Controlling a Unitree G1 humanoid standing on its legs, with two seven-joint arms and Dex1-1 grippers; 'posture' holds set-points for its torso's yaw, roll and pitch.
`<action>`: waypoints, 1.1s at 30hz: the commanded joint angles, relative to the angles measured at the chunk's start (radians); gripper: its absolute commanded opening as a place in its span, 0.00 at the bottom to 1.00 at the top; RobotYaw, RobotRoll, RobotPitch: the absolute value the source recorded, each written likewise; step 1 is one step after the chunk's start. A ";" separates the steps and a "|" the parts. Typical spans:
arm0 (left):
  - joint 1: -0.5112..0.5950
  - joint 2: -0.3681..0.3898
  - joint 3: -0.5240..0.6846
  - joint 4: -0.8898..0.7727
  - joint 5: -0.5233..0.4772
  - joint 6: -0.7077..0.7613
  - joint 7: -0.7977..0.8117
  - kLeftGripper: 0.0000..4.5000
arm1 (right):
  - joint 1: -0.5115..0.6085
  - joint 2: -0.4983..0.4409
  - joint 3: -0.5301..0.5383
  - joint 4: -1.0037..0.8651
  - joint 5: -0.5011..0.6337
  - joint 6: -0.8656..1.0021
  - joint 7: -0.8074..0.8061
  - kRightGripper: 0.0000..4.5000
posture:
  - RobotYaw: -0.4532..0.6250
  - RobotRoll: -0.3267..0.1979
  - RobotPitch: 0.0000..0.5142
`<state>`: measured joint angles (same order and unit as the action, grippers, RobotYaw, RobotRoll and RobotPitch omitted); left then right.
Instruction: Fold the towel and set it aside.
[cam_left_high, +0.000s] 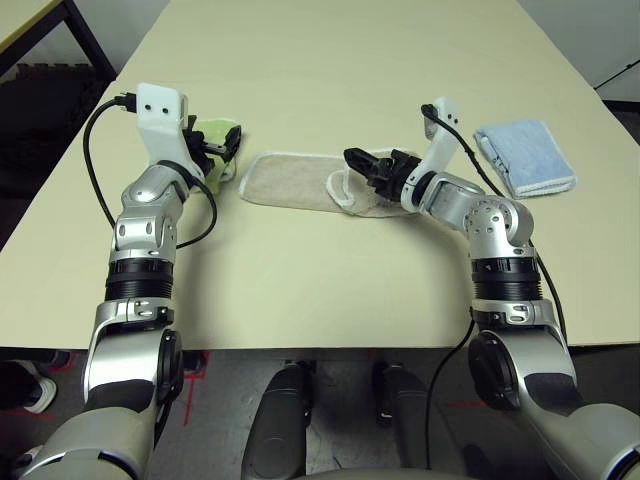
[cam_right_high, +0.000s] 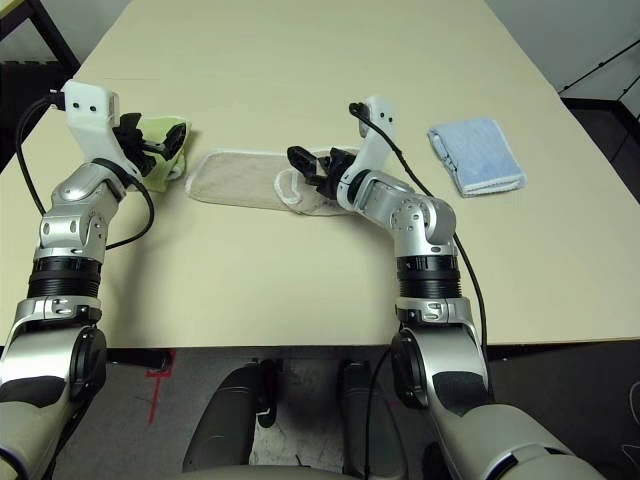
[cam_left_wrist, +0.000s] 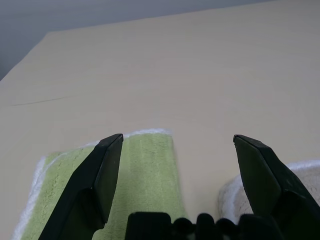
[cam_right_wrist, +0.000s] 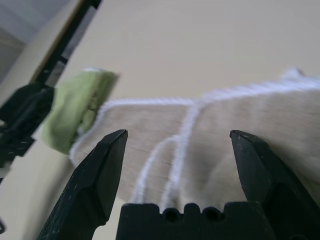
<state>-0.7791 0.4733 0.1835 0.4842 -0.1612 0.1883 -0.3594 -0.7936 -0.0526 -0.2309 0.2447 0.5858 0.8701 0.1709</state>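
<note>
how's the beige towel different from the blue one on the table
The beige towel lies long and flat mid-table, one end flipped over; the blue towel is a compact folded block on the right. The right gripper hovers open over the beige towel; nothing is near the blue towel. Both are terry cloth.

text: none legible | labels: none readable | brands, numbers, signs: none

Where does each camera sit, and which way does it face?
Left eye and right eye views: on the head, facing forward and down at the table; both silver forearms show.
Left wrist view: along the open left tool, over the lime-green towel.
Right wrist view: along the open right tool, over the beige towel.
Shared: the beige towel appears in all views; so does the lime-green one.
</note>
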 joint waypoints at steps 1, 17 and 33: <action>-0.007 -0.002 -0.008 0.016 0.007 -0.010 -0.008 1.00 | 0.048 0.011 0.006 0.040 -0.025 0.001 -0.019 0.99 | 0.53 0.62 0.29; -0.004 -0.007 -0.010 -0.041 -0.010 0.030 -0.022 1.00 | 0.013 -0.110 0.017 -0.101 -0.073 -0.095 0.014 0.99 | 0.53 0.62 0.30; 0.114 -0.051 -0.068 -0.247 -0.055 0.239 -0.107 1.00 | 0.192 -0.284 0.076 -0.211 -0.170 -0.094 0.084 0.99 | 0.51 0.62 0.31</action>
<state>-0.6852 0.4266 0.1027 0.2736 -0.2012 0.3909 -0.4803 -0.6205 -0.3272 -0.1641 0.0616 0.4251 0.7712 0.2458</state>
